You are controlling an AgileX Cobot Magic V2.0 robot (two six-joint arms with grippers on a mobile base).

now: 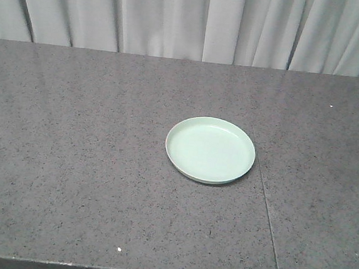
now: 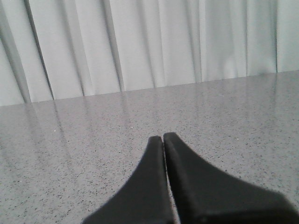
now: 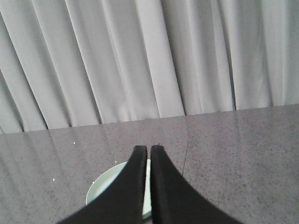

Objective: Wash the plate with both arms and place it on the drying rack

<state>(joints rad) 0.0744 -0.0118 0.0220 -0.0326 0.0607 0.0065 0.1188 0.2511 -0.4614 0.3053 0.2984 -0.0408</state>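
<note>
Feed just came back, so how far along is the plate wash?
Nothing looks done: the plate lies on the grey counter, untouched. In hand: nothing; left claw and right claw are shut and empty, the right aimed at the plate. Remaining: grasp, wash, rack; no drying rack is visible.

The front view looks down at the round pale green plate [image 1: 210, 150] on the speckled grey stone worktop [image 1: 70, 163]. The right wrist view sits well above the worktop, on the robot's side of the plate, facing the white pleated curtain [image 3: 140, 60]. The left wrist view shares that curtain.
</note>
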